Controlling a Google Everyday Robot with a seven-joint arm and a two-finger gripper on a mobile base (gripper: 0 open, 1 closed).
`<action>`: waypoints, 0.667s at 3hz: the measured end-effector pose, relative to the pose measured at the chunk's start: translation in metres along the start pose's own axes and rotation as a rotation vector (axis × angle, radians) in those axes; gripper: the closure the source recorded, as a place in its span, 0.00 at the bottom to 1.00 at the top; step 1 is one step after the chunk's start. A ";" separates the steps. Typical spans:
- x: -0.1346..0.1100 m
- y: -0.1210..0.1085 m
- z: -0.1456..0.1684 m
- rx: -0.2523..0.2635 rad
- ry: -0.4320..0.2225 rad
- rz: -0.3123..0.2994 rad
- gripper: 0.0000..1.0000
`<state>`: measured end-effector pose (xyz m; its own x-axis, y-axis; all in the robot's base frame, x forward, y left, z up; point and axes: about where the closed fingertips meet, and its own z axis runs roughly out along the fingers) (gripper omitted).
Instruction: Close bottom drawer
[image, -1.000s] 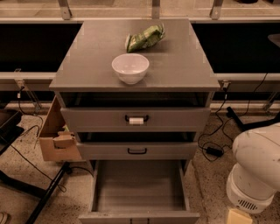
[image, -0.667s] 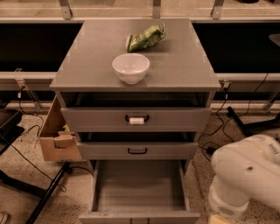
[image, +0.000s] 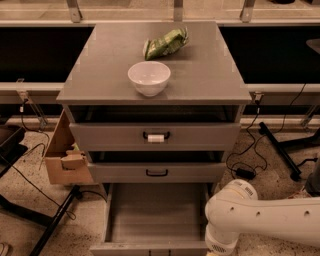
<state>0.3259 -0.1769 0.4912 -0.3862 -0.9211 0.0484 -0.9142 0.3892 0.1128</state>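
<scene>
Swinging in from the right edge, the arm (image: 260, 215) now reaches across the lower right. Its rounded joint sits just beside the right front corner of the bottom drawer (image: 150, 220), whereas a second ago it hung further right, apart from the cabinet. The drawer has not moved. It stands pulled far out below the other two, its long tray bare and its front panel at the lower edge of view. The gripper is hidden below the frame, under that joint, so we cannot tell whether it is spread or pressed together. We judge that the approach is under way and the push has not yet begun. The gripper must first reach the outer face of the front panel before it can drive the drawer in.

On the left, an open cardboard box (image: 62, 155) rests against the cabinet's side, with a black stand leg (image: 55, 222) on the speckled floor (image: 30, 210) below it. The top drawer (image: 200, 136), with a white tag on its handle, and the middle drawer (image: 200, 172) both stand slightly out. On the grey surface (image: 210, 75) a white bowl (image: 149, 77) sits near the front, and a green bag (image: 165, 44) lies behind it. To the right, black cables (image: 245, 160) trail across the floor. Dark recesses run behind the cabinet on both sides.
</scene>
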 end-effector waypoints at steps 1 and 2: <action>-0.017 -0.008 0.045 -0.022 -0.014 -0.011 0.00; -0.030 -0.006 0.086 -0.063 -0.018 -0.015 0.00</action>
<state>0.3322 -0.1512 0.4039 -0.3753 -0.9265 0.0283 -0.9105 0.3742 0.1758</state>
